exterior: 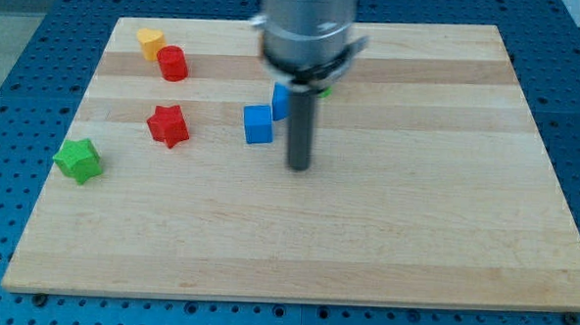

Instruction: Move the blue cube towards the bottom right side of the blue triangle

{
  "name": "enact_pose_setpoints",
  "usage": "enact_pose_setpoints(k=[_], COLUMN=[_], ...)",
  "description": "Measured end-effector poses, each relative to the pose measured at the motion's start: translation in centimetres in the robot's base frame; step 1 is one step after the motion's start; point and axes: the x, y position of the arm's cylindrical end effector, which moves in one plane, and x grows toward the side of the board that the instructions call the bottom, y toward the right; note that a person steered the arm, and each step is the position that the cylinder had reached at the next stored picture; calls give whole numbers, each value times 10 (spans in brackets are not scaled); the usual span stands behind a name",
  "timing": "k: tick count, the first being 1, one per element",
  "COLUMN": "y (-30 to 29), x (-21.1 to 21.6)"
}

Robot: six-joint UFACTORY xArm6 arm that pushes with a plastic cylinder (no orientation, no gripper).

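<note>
The blue cube (257, 124) sits on the wooden board, left of centre in the upper half. A second blue block, likely the blue triangle (280, 101), lies just up and to the right of the cube, partly hidden behind my rod. My tip (299, 167) rests on the board, to the right of and slightly below the blue cube, a short gap apart from it. A small piece of a green block (326, 90) shows behind the arm.
A red star (168, 125) lies left of the cube. A green star (78, 160) sits near the board's left edge. A red cylinder (173, 63) and a yellow block (151, 43) lie at the upper left.
</note>
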Motion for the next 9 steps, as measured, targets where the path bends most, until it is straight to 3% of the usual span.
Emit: enact_pose_setpoints(k=[1,2,3,5,6,7,8,9], y=[-95,-126,-106,81,43,-47,-68,-35], x=[7,-12,-39,-53,-1,2,-28,-58])
